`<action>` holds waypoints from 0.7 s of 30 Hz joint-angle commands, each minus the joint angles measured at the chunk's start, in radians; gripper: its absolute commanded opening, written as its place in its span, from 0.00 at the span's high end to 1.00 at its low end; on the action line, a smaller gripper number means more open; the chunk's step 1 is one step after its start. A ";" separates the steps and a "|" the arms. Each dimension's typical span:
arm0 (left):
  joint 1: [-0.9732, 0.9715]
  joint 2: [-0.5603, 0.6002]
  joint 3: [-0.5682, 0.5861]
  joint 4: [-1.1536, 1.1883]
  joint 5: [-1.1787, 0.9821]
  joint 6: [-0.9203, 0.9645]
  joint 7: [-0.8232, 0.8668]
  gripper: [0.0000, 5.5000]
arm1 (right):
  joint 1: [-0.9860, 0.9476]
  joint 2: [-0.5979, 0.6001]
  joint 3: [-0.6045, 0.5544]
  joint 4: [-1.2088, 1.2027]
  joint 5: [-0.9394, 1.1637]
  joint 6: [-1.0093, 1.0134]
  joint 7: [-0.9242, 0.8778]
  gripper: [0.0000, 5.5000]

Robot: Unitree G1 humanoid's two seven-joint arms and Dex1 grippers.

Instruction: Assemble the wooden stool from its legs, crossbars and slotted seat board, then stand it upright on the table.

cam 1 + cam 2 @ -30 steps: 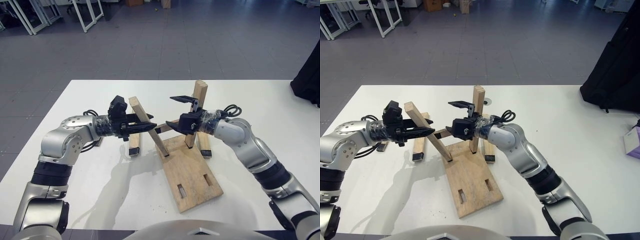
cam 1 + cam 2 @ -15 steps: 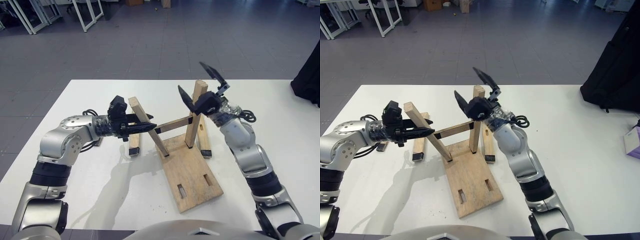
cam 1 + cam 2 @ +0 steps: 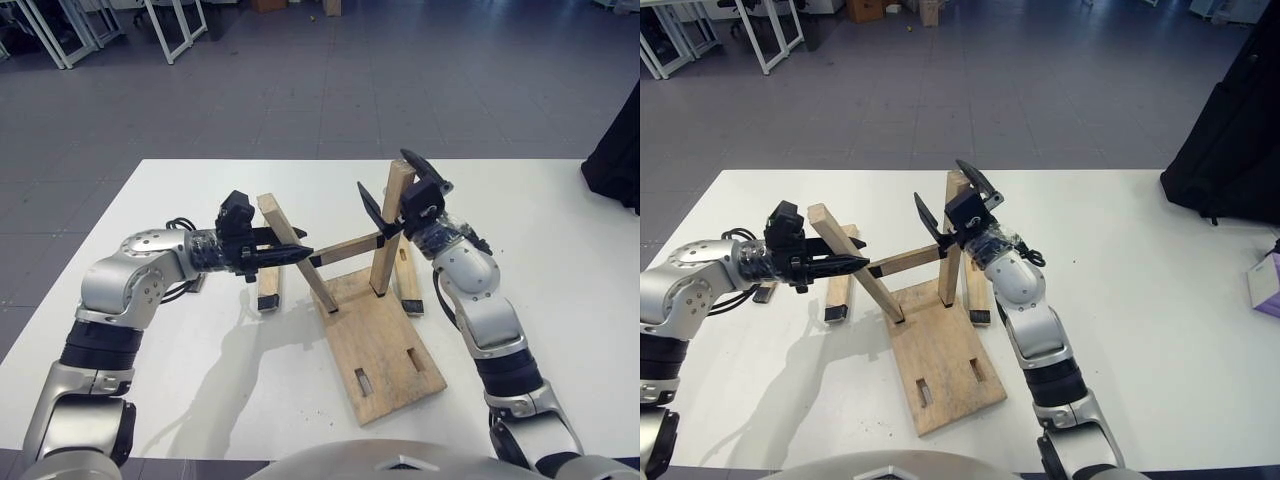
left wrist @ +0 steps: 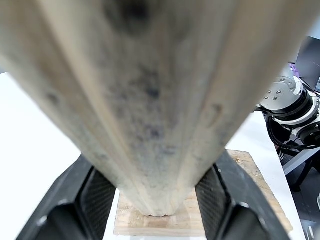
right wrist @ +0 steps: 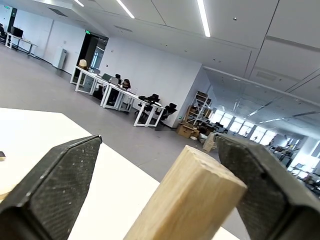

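Open-plan office: desk rows (image 5: pixel 95 80), swivel chairs (image 5: pixel 167 109), ceiling strip lights (image 5: pixel 204 17).

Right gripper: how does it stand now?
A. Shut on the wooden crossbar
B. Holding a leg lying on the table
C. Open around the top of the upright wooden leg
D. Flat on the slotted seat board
C: the right gripper is open, with the top of the upright light wooden leg between its black pads; the left gripper is shut on the tilted wooden leg.

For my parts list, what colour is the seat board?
Seat board: light natural wood, best in left eye view.
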State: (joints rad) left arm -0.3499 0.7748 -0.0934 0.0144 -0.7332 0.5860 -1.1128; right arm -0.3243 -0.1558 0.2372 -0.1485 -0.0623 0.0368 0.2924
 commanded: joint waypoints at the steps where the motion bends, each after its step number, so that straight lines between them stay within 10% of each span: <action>1: 0.090 -0.015 -0.195 0.062 0.164 0.086 0.008 0.63 | 0.034 0.014 0.057 -0.053 0.173 0.165 0.166 0.25; 21: -0.008 -0.081 -0.200 0.097 0.156 0.048 0.027 0.63 | 0.048 -0.124 0.179 -0.100 0.328 0.371 0.284 0.25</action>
State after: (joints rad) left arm -0.4167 0.7740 -0.1381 0.0656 -0.7306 0.5841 -1.1425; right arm -0.3485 -0.2844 0.2183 -0.3096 0.2344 0.3197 0.3897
